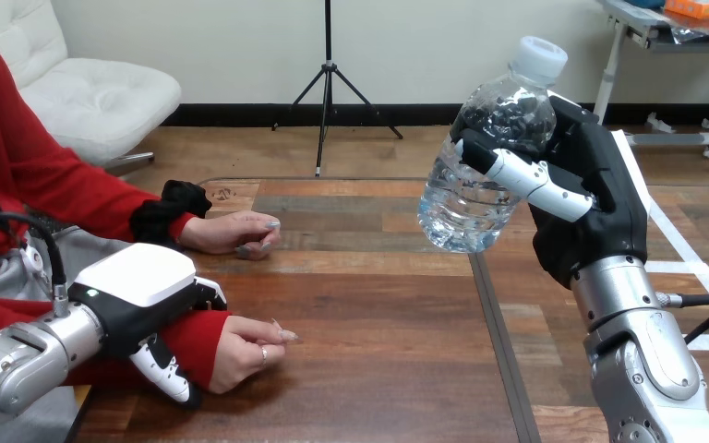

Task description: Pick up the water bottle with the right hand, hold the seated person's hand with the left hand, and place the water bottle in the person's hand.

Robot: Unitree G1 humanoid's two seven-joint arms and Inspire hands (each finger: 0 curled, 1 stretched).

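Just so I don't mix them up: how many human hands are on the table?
2. The person's farther hand rests alone on the table; the person's nearer hand lies closer, with the robot's left hand curled round its wrist.

At the upper right of the frame, the right hand (591, 185) grips a clear water bottle (480, 175), fingers curled round its middle. The bottle is raised above the wooden tabletop (378, 314) and tilted, its white cap (538, 57) toward the upper right. At the lower left, the left hand (138, 277) lies over the red-sleeved wrist (198, 337) of the person's hand (249, 346), fingers curled round it. That hand rests palm down on the tabletop. A second hand of the person (235, 233) rests farther back.
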